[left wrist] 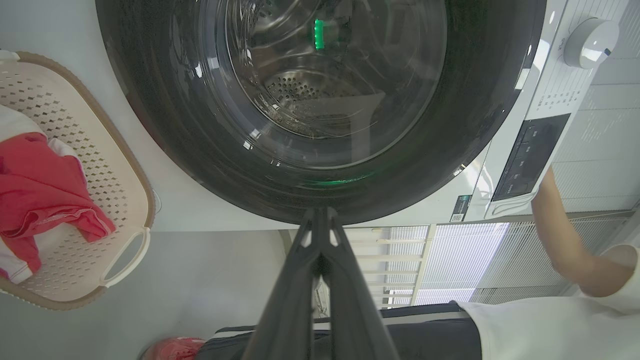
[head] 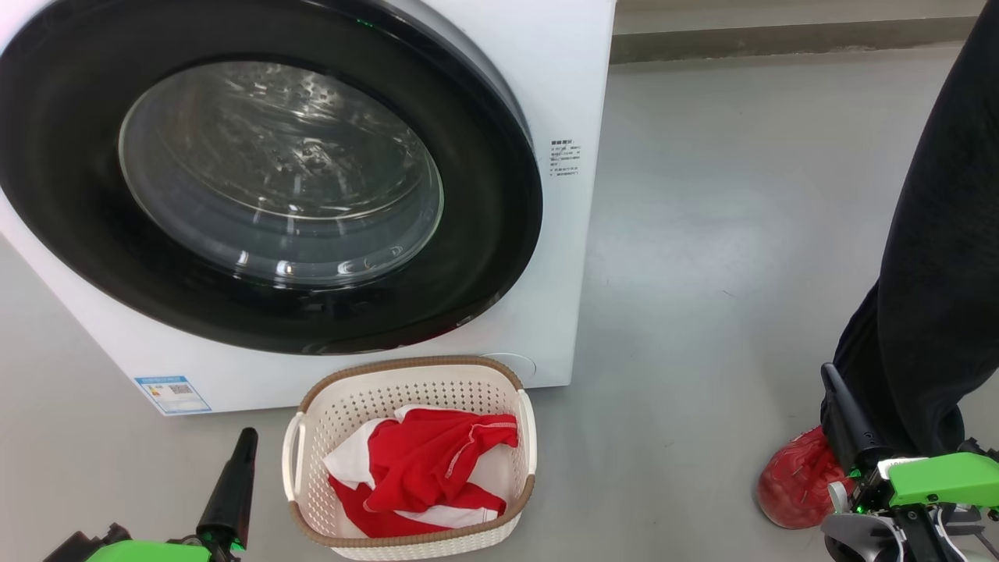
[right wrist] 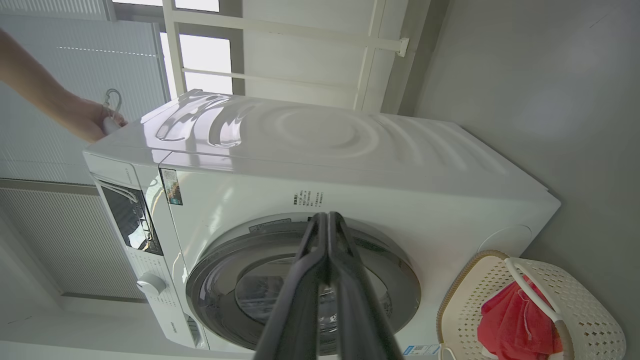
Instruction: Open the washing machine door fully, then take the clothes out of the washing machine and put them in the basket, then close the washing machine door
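Suggesting a finished job — clothes [head: 429,464] in basket [head: 406,364], door [head: 499,195] shut — left claw [head: 247,435] and right claw [head: 829,376] rest clenched, empty.

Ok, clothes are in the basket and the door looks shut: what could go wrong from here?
The right gripper sits beside a person's red-covered foot; swinging that arm could strike it. The left gripper is close to the basket and might knock it. Whether the washing machine door latched, I cannot tell.
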Controlling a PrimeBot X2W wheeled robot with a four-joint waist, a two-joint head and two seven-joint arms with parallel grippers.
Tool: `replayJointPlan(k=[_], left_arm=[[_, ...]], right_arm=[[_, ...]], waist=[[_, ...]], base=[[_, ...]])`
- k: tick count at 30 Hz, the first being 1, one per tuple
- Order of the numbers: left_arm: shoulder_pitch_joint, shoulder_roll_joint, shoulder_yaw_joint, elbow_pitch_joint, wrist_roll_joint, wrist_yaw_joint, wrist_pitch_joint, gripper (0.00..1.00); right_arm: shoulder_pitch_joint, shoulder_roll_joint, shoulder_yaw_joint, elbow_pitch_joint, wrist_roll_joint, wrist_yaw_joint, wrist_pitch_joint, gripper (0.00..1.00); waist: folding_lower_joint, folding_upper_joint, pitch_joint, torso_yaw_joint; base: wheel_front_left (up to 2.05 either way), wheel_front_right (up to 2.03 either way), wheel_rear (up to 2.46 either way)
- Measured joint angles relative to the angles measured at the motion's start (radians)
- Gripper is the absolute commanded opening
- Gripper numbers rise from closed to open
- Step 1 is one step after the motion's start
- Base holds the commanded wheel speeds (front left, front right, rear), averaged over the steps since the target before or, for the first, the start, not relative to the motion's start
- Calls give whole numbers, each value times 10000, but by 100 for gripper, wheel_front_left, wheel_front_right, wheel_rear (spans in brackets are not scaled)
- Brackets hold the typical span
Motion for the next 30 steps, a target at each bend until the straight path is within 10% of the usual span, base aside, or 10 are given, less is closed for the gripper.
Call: replayJointPlan(k=[30], left_arm=[[0,0,0,0,0,0,0,0]], right_arm=[[0,2,-2,0,0,0,0,0]], waist=[[0,0,0,0]], base=[[0,0,0]])
